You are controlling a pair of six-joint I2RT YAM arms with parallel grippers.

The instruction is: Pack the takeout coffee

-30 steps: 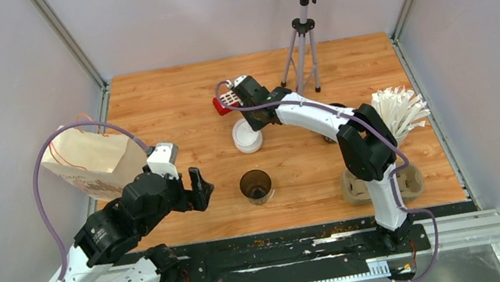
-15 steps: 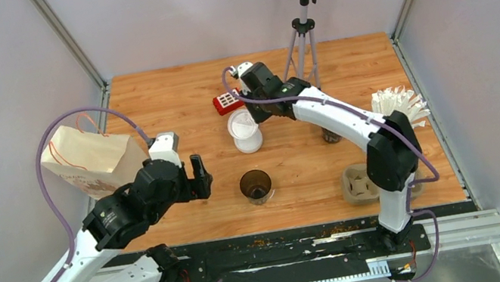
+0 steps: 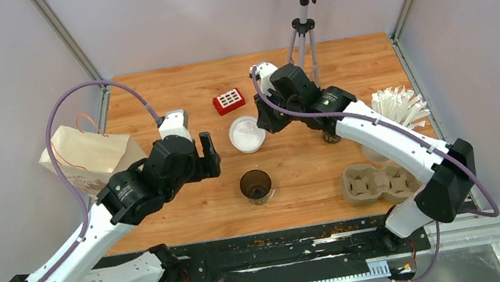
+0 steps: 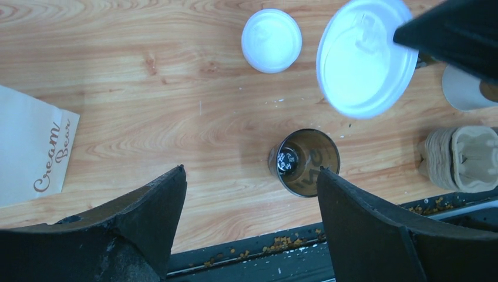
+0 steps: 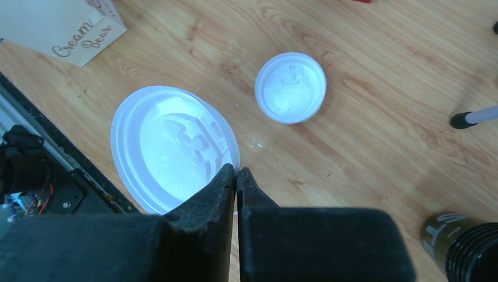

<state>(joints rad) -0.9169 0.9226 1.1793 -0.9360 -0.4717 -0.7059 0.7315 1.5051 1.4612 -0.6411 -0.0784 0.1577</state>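
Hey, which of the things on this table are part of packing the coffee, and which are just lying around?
For the job: open black cup; gripped white lid; second lid on the table; probably cup tray and paper bag.
Lying about, it seems: red block; tripod; straws cup.

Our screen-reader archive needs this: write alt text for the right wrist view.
The right gripper pinches the rim of a white lid between shut fingers, above the wooden table. A second white lid lies flat beyond it.
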